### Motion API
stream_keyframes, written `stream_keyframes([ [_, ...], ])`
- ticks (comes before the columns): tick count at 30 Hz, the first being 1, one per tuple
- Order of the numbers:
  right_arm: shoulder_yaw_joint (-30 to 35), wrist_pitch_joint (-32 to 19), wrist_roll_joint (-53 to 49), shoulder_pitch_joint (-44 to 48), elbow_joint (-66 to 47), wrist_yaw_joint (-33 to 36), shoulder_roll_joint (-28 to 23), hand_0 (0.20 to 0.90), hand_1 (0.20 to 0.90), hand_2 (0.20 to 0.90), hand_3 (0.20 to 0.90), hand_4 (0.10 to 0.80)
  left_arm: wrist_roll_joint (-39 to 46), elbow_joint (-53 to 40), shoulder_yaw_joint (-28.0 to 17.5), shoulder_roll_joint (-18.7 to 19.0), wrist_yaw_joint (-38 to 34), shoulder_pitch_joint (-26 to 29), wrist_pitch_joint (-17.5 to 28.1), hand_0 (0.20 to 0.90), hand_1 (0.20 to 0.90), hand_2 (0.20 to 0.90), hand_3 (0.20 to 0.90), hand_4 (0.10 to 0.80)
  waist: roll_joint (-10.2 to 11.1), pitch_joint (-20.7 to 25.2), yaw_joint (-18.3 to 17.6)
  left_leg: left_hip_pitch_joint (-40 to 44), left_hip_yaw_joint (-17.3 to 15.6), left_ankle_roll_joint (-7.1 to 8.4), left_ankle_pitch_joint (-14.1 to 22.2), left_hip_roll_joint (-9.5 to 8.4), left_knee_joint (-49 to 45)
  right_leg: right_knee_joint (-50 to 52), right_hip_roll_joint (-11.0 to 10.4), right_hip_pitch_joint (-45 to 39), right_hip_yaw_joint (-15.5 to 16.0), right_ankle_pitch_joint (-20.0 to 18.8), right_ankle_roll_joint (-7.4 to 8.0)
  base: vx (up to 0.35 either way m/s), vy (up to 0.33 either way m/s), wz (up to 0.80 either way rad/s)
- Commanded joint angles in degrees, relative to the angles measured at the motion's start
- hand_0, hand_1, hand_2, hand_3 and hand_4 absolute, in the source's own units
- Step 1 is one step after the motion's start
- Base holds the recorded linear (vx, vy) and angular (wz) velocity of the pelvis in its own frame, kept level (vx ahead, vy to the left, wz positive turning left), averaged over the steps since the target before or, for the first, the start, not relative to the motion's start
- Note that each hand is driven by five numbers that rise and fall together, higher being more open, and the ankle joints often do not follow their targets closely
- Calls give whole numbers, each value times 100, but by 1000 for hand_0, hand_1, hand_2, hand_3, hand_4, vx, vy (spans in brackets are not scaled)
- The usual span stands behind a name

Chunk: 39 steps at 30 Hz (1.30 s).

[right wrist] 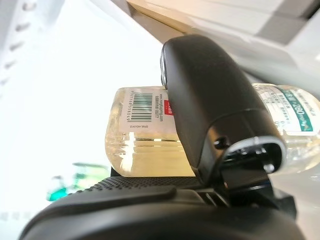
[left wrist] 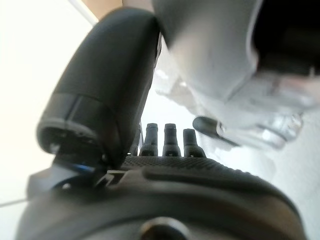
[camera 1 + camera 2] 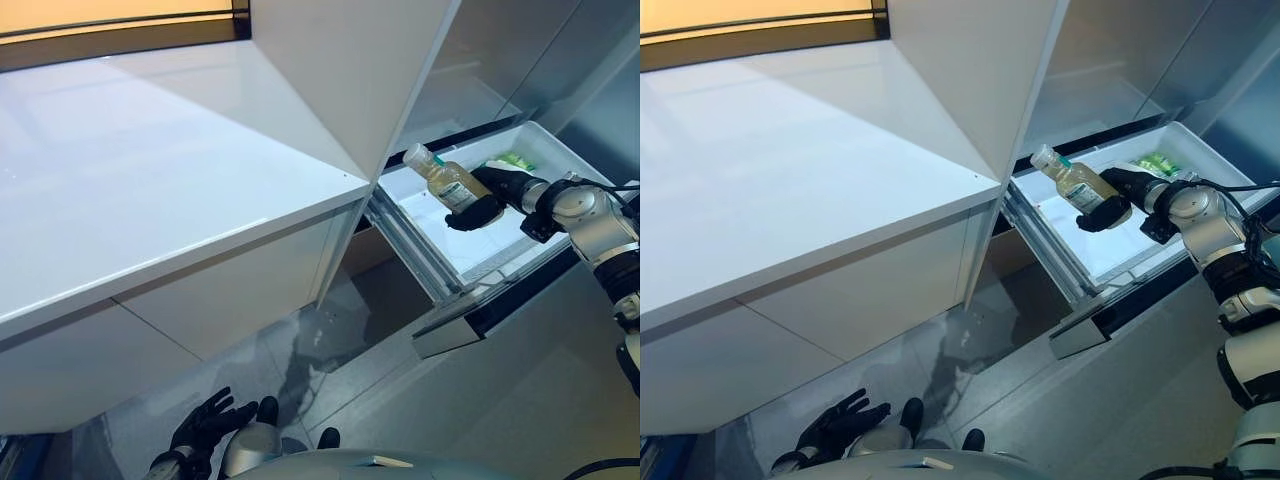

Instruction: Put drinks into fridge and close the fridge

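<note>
Right hand (image 3: pixel 492 192): dark, textured, fingers and thumb curled round the lower body of a drink bottle (image 3: pixel 452 182). You had it reached out over the open fridge drawer (image 3: pixel 470 262), arm coming in from your right.

Drink bottle: clear plastic, rounded shoulders, white cap, pale yellow liquid inside, paper label with a barcode. It lay tilted in the grasp, cap end pointing toward your left and away from the palm, base tucked against the palm. The right wrist view showed the thumb (image 1: pixel 220 105) lying across the label with the bottle's body visible on both sides of it. The bottle was held above the drawer's white floor, not resting on it.

Fridge drawer: shallow, white, smooth-walled tray pulled out on metal side rails, with a dark front edge. At its far end, beyond the hand, sat a green-and-white packaged item (image 3: pixel 1157 163), too small to tell what it was.

White cabinet (image 3: pixel 150 180): glossy flat top and plain panel fronts, standing just beside the drawer on your left. A tall white panel (image 3: pixel 350 70) rose between the cabinet top and the drawer opening.

Left hand (image 3: pixel 205 425): low near the grey floor (image 3: pixel 480 400), well apart from the drawer, dark fingers loosely spread and holding nothing.
</note>
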<state>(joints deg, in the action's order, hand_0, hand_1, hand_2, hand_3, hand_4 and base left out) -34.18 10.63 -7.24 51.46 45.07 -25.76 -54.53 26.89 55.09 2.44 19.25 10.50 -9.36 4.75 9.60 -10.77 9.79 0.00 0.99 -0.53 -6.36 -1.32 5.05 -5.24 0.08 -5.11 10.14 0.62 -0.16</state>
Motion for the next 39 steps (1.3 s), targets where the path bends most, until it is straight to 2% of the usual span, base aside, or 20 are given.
stream_keyframes([
  [1, -205, 100, -11, 1915, 278, 549, -517, 300, 300, 300, 200, 100, -64, 37, 217, 474, 67, -139, 46, 900, 900, 900, 900, 800, -22, -141, 228, -34, 162, 40, 750, -21, -54, 24, 3, 347, -113, -282, 449, -229, -69, 13],
  [11, -420, 295, 440, 2223, 1268, 404, -510, 300, 300, 300, 200, 100, 125, -159, 256, 576, -121, -74, 262, 900, 900, 900, 900, 800, -132, -654, 369, -469, 300, 71, 581, -47, -58, 58, -3, 720, 2, -369, 399, -85, -24, 3],
  [18, -645, 454, 902, 2479, 1828, 363, -399, 300, 300, 300, 200, 100, 315, -239, 236, 632, -12, -24, 328, 900, 900, 900, 900, 800, -237, -825, 446, -693, 408, 80, 497, -116, -59, 74, -17, 930, 27, -391, 368, -46, 13, 4],
  [22, -723, 703, 1419, 2655, 2241, 281, -151, 300, 300, 300, 200, 100, 397, -433, 409, 567, -395, 179, 85, 900, 900, 900, 900, 800, -222, -899, 515, -794, 434, 91, 475, -136, -76, 94, -39, 1000, 89, -393, 354, -7, 3, 4],
  [27, -897, 814, 1751, 2875, 2462, 66, -98, 300, 300, 300, 200, 100, 513, -751, 549, 641, -669, 271, -189, 900, 900, 900, 900, 800, -216, -930, 579, -878, 501, 101, 441, -161, -74, 96, -53, 1071, 135, -413, 362, 3, -6, 5],
  [39, -1014, 1111, 1944, 2959, 2766, 64, 77, 300, 300, 300, 200, 100, 629, -1051, 608, 784, -665, 284, -380, 900, 900, 900, 900, 800, -360, -1092, 711, -1138, 618, 90, 346, -241, -83, 134, -76, 1300, 204, -421, 341, -14, 10, 5],
])
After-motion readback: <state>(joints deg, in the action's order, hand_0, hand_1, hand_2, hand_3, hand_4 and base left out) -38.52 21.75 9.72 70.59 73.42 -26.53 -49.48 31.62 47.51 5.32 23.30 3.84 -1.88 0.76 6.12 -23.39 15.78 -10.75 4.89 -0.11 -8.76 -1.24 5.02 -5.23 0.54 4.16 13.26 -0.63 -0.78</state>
